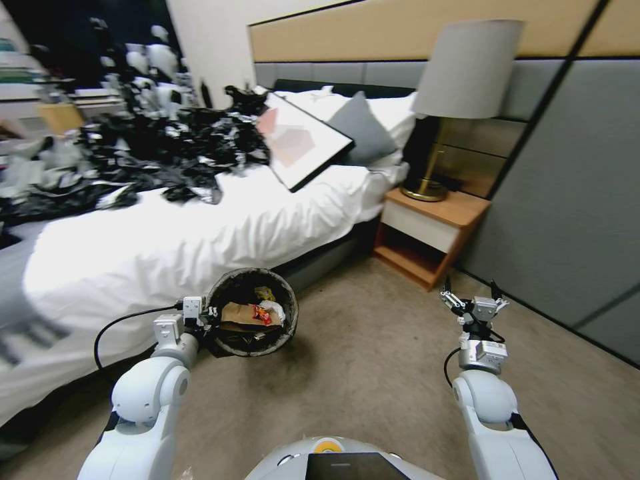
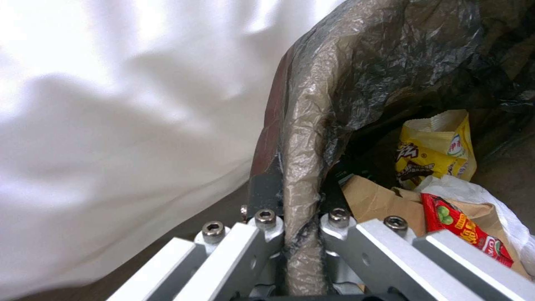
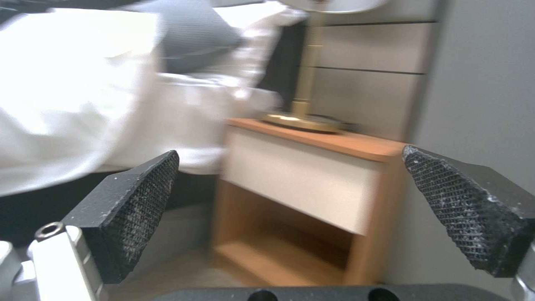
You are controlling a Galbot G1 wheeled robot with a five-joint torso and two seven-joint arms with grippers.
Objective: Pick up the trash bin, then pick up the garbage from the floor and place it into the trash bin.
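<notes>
Clamping the trash bin (image 1: 252, 312) rim, left tool (image 2: 301, 217); right tool (image 3: 290, 217) wide, empty.

Head camera looks down across the white-sheeted bed (image 1: 200, 227); right wrist camera faces the shared orange wooden nightstand (image 3: 312, 184); left wrist camera sits close at the black-lined bin rim (image 2: 304, 159).
</notes>
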